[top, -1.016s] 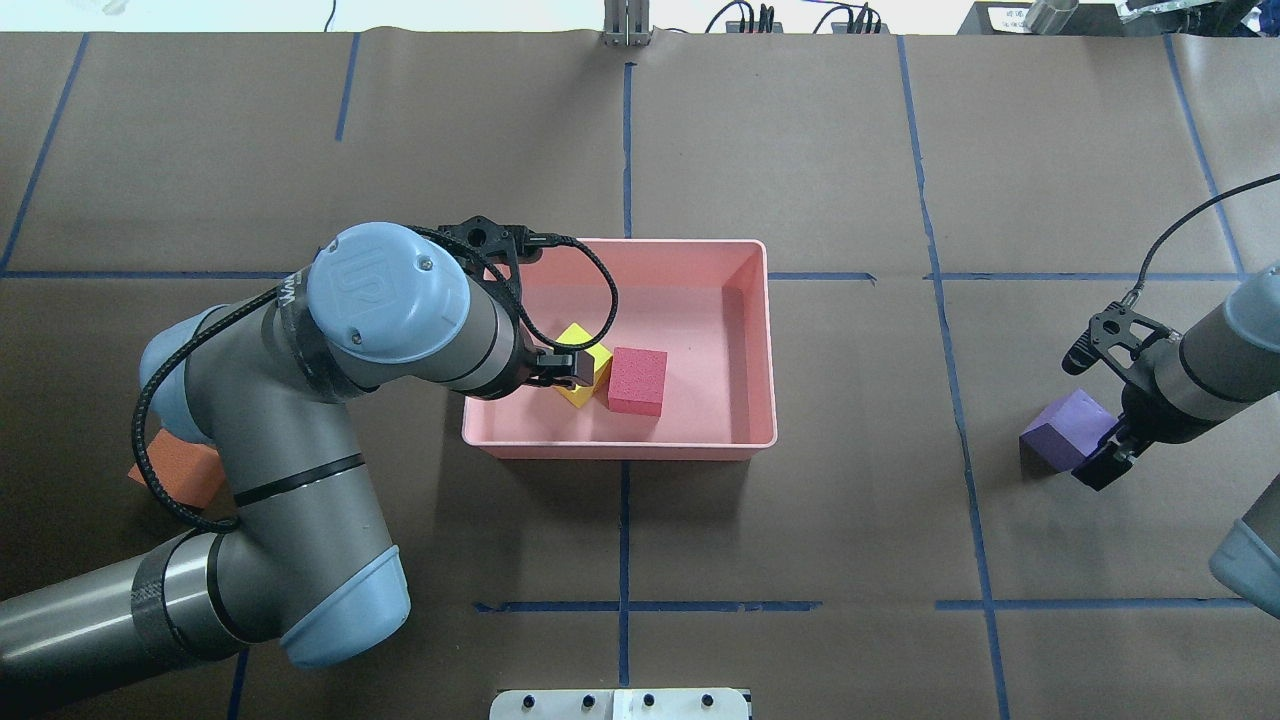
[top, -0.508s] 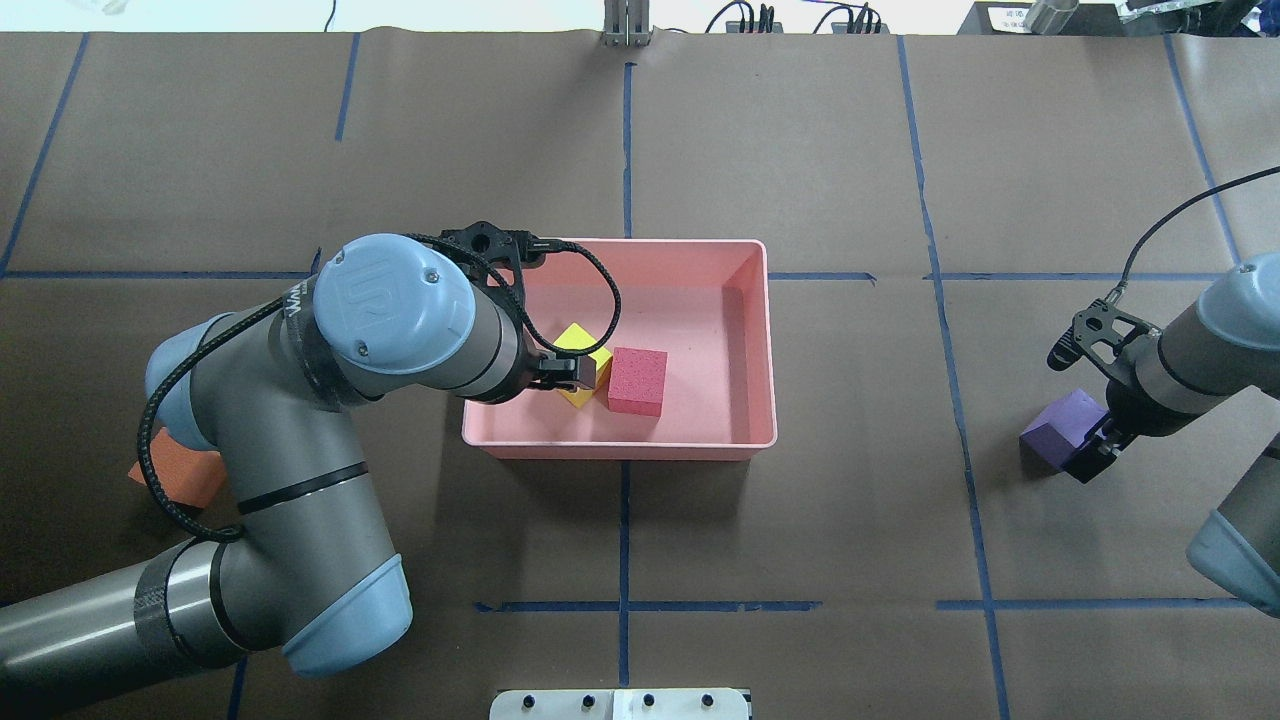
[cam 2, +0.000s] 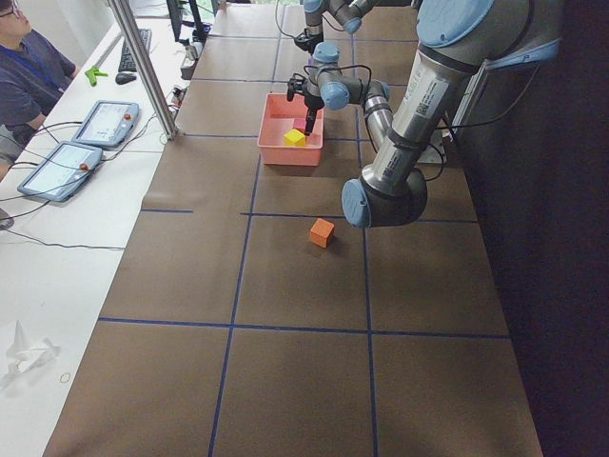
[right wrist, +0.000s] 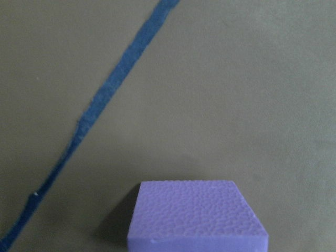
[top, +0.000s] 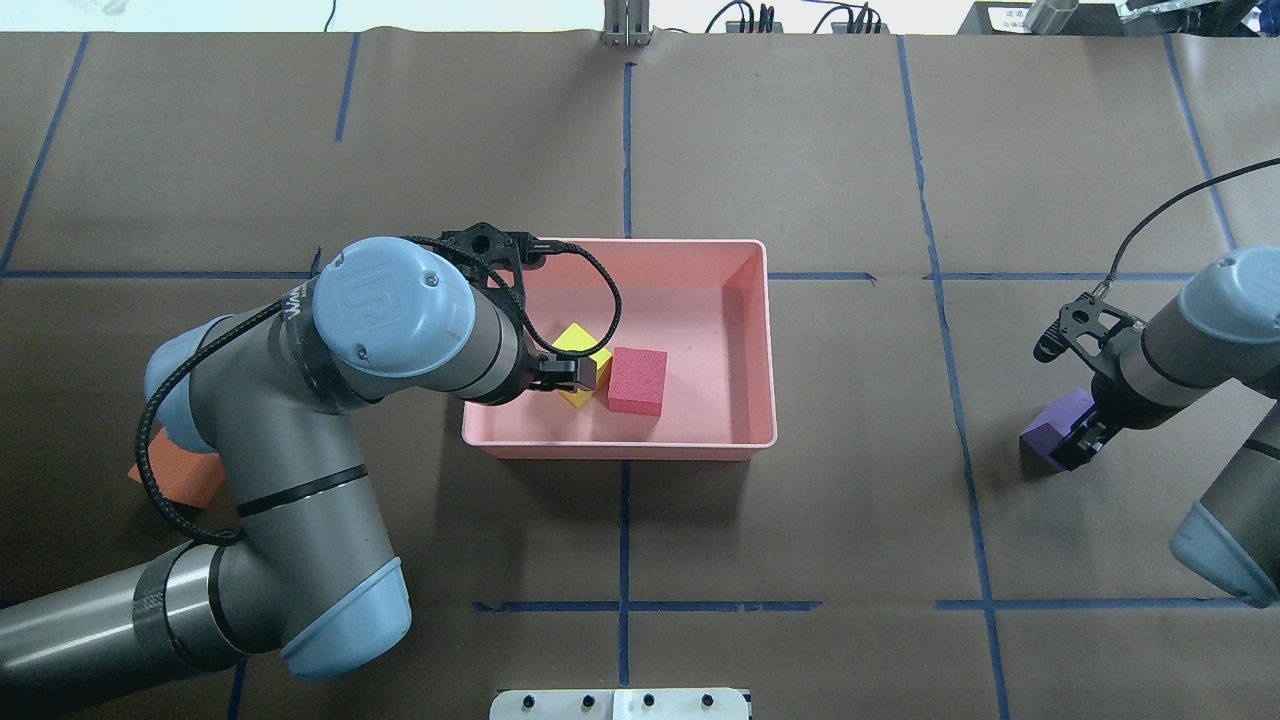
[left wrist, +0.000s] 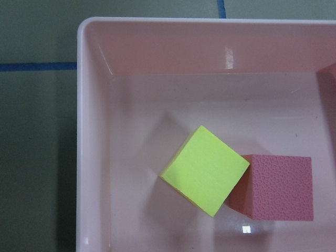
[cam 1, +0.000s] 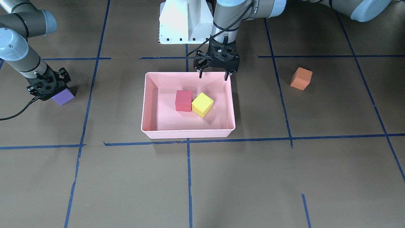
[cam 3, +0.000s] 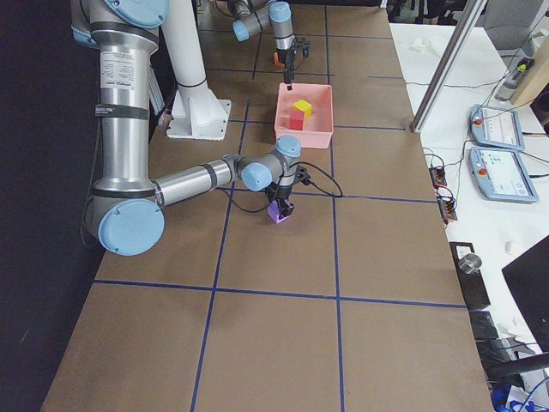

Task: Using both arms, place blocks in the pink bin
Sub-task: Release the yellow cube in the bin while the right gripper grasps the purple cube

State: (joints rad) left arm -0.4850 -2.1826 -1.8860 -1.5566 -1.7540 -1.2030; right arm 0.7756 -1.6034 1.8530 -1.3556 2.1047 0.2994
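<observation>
My left gripper (cam 1: 213, 77) hung over the pink bin (cam 1: 188, 134), above its left part on the side nearer my base. Its jaws stood wide apart with nothing between them. Below it, on the bin's floor, lay the yellow block (cam 1: 202, 104) and the red block (cam 1: 183, 100), touching each other. The yellow one sat to the left of the red one and was turned at an angle to the bin's walls, with one of its corners against the red one's side. From my left wrist I looked straight down on both of them, with one corner of the bin's rim in view. The gripper touched neither block.

My right gripper (top: 1080, 445) was down at the purple block (top: 1048, 425), which sat on the brown table (cam 1: 253, 177) well to the right of the bin, past a blue tape line (top: 953, 400). Seen from above, the gripper covered the block's right part. I could not tell whether its jaws were clamped on the block or only stood around it. My right wrist camera showed the block's top close below and nothing of the jaws.

The orange block (cam 1: 301, 78) rested alone on the table, well to the left of the bin and near my left arm (top: 300, 470).
</observation>
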